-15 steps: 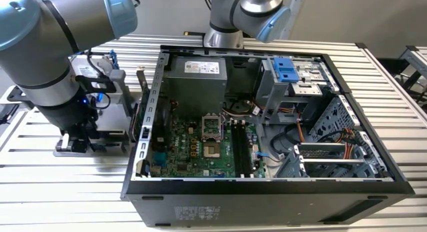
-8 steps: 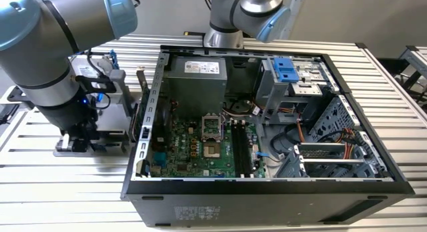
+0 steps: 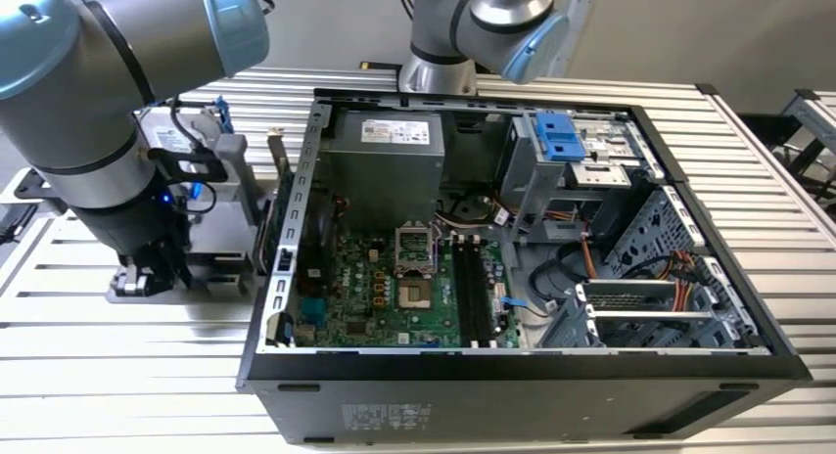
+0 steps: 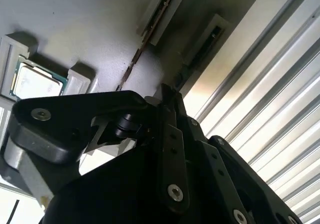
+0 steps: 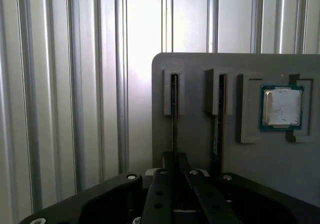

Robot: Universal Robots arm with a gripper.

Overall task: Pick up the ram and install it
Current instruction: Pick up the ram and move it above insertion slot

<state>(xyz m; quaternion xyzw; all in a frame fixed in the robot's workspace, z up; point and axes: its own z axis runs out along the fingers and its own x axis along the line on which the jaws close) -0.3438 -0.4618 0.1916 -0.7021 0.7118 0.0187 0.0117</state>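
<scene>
Jaws clenched on the ram [image 5: 174, 104]: in the first wrist view the gripper [image 5: 175, 159] has both black fingertips drawn together on the stick's thin edge, with no gap visible. The ram stands on edge in a slot of the grey holder [image 5: 200, 64]; a second stick [image 5: 216, 119] sits in the neighbouring slot, and a square silver processor chip [image 5: 281, 106] lies in a recess beyond that. The second wrist view shows the same ram [image 4: 145, 39] running up to the gripper [image 4: 167, 91], and the chip [image 4: 36, 81] in its recess. In the exterior view the gripper [image 3: 141, 273] is low over the slatted metal table [image 3: 131, 376], at about 9 o'clock from the open computer case [image 3: 523, 376]. The motherboard [image 3: 392, 297] lies inside, its black slots [image 3: 473, 293] at about 3 o'clock from board centre.
</scene>
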